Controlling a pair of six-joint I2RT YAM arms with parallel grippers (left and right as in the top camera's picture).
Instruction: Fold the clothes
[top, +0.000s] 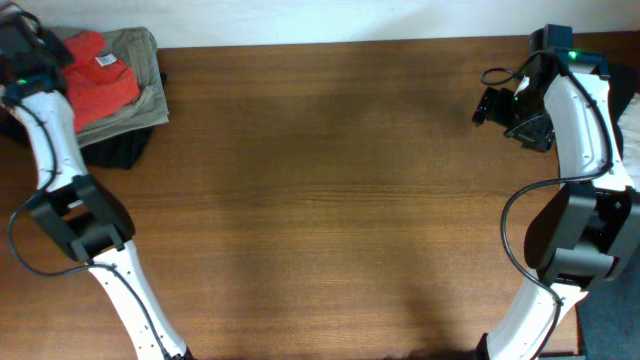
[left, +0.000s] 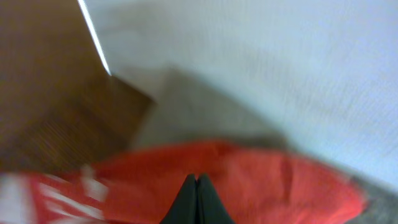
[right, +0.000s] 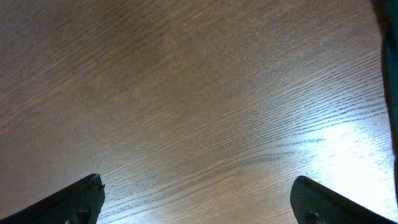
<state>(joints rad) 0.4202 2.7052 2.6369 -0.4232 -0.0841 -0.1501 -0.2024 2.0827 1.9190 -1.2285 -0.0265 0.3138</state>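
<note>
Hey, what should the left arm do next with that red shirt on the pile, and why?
Likely open the left gripper and move it away, leaving the red T-shirt on the khaki garment. Its jaws are shut at the shirt, though a pinch isn't clear, and the shirt lies folded on a corner pile. The right gripper is open.
</note>
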